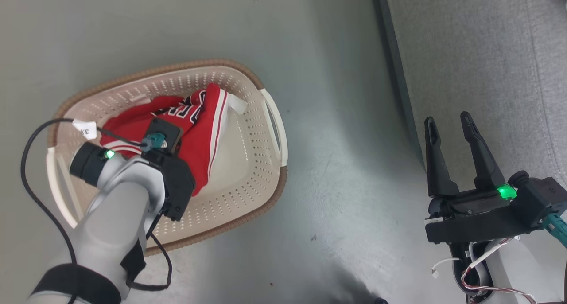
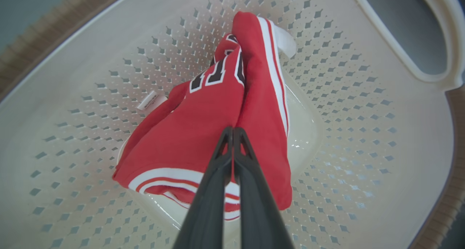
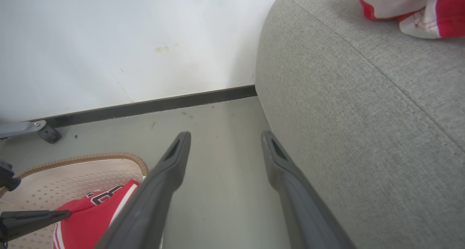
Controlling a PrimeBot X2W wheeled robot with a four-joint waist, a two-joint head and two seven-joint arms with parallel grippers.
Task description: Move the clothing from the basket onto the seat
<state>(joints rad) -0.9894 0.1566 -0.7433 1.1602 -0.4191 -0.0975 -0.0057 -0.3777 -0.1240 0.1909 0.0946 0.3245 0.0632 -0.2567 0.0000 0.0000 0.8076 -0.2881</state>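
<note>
Left wrist view: left gripper (image 2: pixel 233 130) clamped on jersey (image 2: pixel 189 140) inside basket (image 2: pixel 363 107)

Fingers. The two dark fingers of the left gripper are seen pressed together, with no gap between the tips. A fold of the red jersey is pinched at those tips, and the cloth is drawn up into a peak towards them. The right gripper (image 3: pixel 225 134) is held with its fingers spread wide. Nothing is gripped between them and nothing is touched by them.

Surface and room. A smooth grey-green floor (image 1: pixel 345 171) is noted under the basket. A white wall (image 3: pixel 127 42) with a dark skirting strip (image 3: pixel 163 105) is seen behind it. The grey fabric seat (image 3: pixel 363 114) is placed to the right of the basket, with open floor between the two. The right gripper is positioned over the floor just beside the seat's rounded corner.

Task items. The jersey is bunched in the middle of the basket's perforated bowl, black-and-white lettering uppermost, its striped hem lying below the closed fingers in the left wrist view. A small white label (image 2: pixel 152 100) is seen at its far edge. A second red-and-white garment (image 3: pixel 410 9) is lying on the seat, well apart from both grippers. Its type cannot be told from the part visible.
</note>
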